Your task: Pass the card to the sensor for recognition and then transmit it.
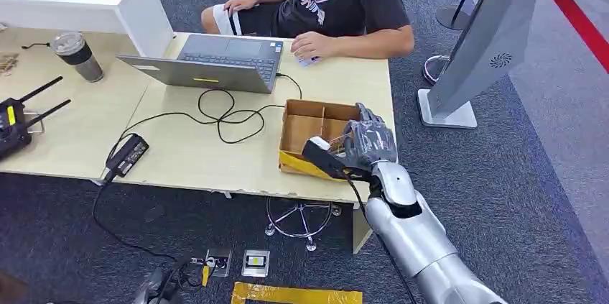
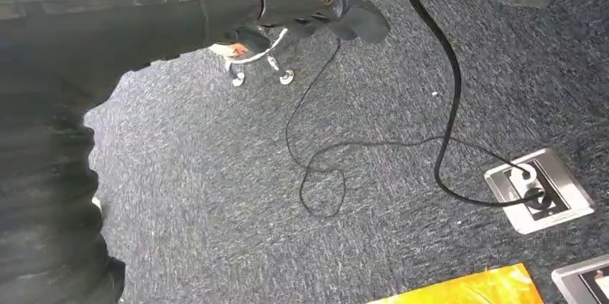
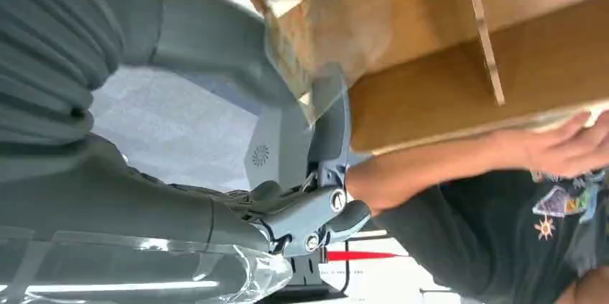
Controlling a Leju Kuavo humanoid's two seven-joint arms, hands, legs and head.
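from the head view i see my right hand point(image 1: 368, 144) poised over the near right corner of the worktop point(image 1: 179, 149), right above a divided cardboard box point(image 1: 307, 124) with low walls and a partition across it. the hand is wrapped in a clear plastic cover, and from here i cannot tell whether its fingers are spread or curled, or whether anything sits between them. i cannot pick out the card itself. a person point(image 1: 337, 2) sits at the far side behind an open laptop point(image 1: 215, 63), with a black cable point(image 1: 222, 113) looping across the wood. a tall grey kiosk point(image 1: 474, 52) stands on the carpet to the right, which i judge may carry the sensor.

in the left wrist view my left hand point(image 2: 309, 9) hangs over grey carpet, fingers curled in with nothing in them, near a floor socket point(image 2: 538, 189) and a thin cord point(image 2: 316, 167).

in the right wrist view the box wall and divider point(image 3: 481, 31) sit close ahead of the hand, and the thumb point(image 3: 316, 214) lies apart from the cardboard. a clear, see-through card shows here between the thumb and fingertip.

a card should be light, thin, stiff and slick, so i expect it needs a pinch on one edge, tilted up against the box wall, leaving its face free for reading.
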